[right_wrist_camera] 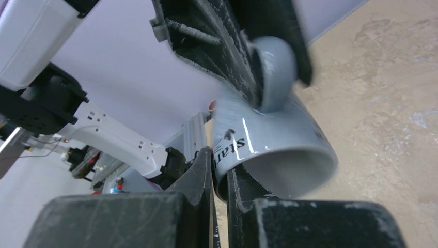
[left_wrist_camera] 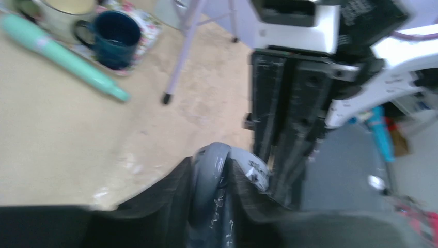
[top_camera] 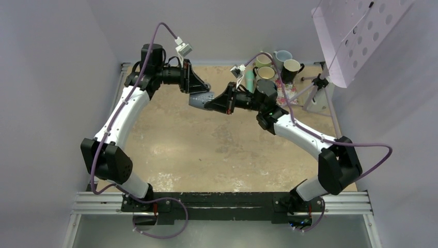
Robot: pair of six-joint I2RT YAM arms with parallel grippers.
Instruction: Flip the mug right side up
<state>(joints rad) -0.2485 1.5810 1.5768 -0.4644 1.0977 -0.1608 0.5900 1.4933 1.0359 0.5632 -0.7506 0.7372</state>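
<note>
Hanging on its side in the air over the far middle of the desk (top_camera: 206, 155), the mug (top_camera: 200, 99) is glossy grey with dark lettering on its wall and a thick loop handle, its mouth turned toward the right arm. The left fingers (left_wrist_camera: 165, 199) are opening around the handle, and the right fingers (right_wrist_camera: 199, 178) are nearly closed, pinching the rim wall with one inside and one outside. The other mugs (top_camera: 281, 64) and a mint-green tube (top_camera: 250, 80) sit at the far right, well apart.
</note>
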